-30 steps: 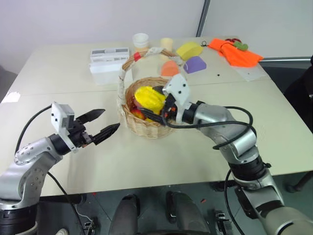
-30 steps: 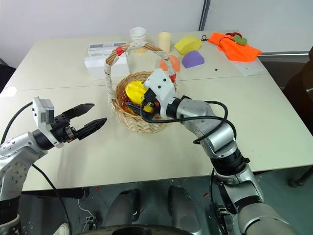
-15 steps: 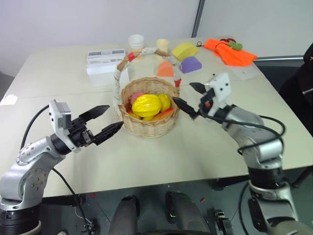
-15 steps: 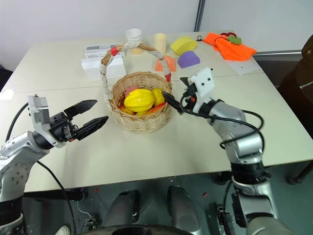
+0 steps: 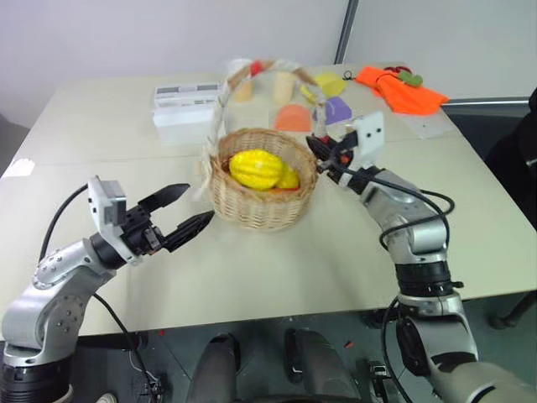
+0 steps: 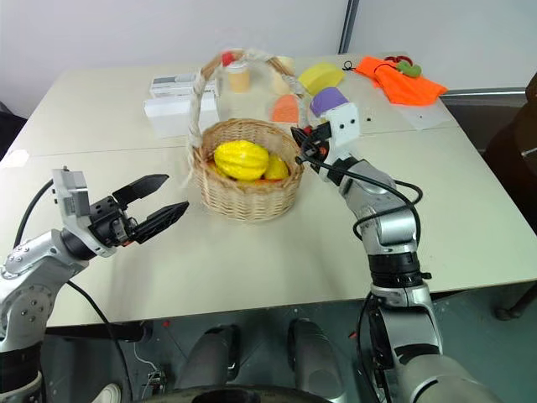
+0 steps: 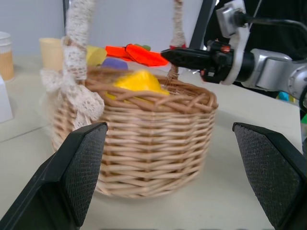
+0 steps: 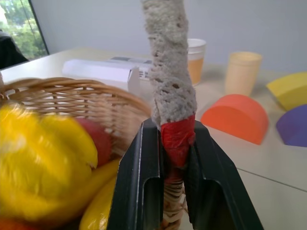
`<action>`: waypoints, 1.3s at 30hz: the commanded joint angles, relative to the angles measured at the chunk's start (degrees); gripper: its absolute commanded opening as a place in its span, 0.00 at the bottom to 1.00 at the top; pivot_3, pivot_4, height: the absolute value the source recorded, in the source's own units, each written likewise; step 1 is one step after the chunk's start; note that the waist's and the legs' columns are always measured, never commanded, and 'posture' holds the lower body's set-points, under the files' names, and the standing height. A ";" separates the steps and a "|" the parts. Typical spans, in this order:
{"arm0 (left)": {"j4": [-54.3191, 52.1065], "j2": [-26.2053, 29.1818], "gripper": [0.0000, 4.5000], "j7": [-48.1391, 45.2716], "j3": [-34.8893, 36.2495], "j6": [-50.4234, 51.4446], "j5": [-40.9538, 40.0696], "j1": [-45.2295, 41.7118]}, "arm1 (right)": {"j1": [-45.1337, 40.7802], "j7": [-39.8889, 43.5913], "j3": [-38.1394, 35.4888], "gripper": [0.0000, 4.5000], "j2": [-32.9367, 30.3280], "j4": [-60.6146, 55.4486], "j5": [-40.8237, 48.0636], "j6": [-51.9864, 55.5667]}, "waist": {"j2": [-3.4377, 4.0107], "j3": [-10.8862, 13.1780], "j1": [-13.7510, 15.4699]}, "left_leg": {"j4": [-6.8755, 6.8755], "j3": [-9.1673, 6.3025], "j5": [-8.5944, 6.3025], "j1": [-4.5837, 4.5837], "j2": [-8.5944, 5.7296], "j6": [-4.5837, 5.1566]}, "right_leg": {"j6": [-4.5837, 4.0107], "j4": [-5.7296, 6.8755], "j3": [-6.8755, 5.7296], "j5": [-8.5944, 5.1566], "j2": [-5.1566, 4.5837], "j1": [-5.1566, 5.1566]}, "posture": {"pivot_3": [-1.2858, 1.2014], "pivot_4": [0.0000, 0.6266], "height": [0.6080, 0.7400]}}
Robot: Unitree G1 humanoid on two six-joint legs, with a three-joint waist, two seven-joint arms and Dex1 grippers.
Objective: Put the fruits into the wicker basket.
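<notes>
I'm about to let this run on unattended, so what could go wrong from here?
The right gripper is shut on the basket handle low down, by the red band. Pulling there could tip the basket and spill the star fruit, which reaches about to the rim. The peach looks safer, lower inside. The open left gripper hangs close beside the basket, which could bump it if dragged that way.

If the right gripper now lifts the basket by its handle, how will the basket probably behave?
The wicker basket looks stiff, so it should keep its shape. The right gripper clamps the handle low on one side, so it may tilt. The star fruit could then shift.
</notes>
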 commanded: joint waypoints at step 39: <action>17.59 -2.51 1.00 9.61 1.15 -12.73 18.63 4.02 | 28.84 18.68 -8.88 0.99 -16.72 -12.77 5.66 -13.11 | 0.09 -0.04 -1.42 | 0.02 0.07 -0.05 0.21 0.01 0.09 | 0.21 0.06 0.12 -0.18 0.03 0.12 | 0.52 0.24 1.00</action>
